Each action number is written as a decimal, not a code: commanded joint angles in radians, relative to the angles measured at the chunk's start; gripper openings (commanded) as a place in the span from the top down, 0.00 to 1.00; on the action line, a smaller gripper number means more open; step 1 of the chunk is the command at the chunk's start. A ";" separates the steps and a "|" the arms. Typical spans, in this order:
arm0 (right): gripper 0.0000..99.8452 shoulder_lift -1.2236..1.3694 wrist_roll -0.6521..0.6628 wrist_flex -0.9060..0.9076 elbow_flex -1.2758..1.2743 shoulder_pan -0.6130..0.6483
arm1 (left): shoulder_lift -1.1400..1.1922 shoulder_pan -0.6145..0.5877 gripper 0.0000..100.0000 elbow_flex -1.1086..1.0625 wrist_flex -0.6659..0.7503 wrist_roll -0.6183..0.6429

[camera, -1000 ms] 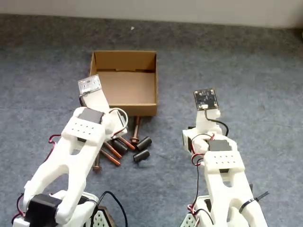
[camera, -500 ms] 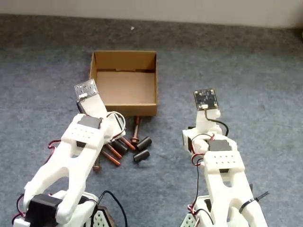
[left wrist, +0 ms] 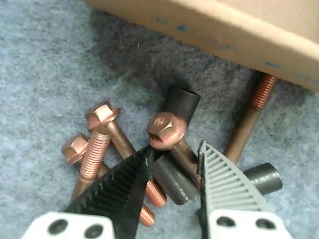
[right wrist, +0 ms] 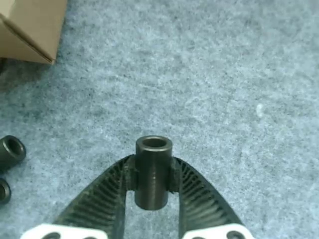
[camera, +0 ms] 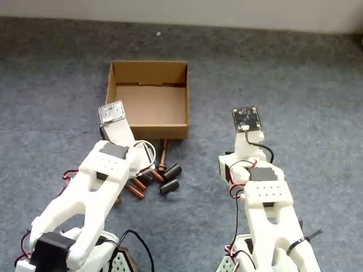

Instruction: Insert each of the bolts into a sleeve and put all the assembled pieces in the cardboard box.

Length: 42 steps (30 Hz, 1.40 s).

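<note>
Pickup step: left jaws open astride copper bolt (left wrist: 166, 130); right jaws clamp sleeve (right wrist: 154, 174). Next: pinch shank, align to bore.

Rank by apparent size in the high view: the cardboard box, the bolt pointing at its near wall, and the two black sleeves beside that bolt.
1. Cardboard box, by far.
2. Bolt, longer than either sleeve.
3. Sleeve nearer the box and sleeve nearer the arms: alike, not ranked.
</note>
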<state>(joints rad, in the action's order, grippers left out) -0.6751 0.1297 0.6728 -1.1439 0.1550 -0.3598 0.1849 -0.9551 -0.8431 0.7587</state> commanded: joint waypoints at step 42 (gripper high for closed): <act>0.99 -0.045 0.000 -0.013 0.008 -0.004 | -0.573 0.012 0.99 -0.031 -0.169 -0.361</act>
<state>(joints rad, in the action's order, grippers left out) -0.6859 0.1297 0.6728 -1.1439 0.1550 -0.8661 0.1895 -0.9843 -1.0073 0.4687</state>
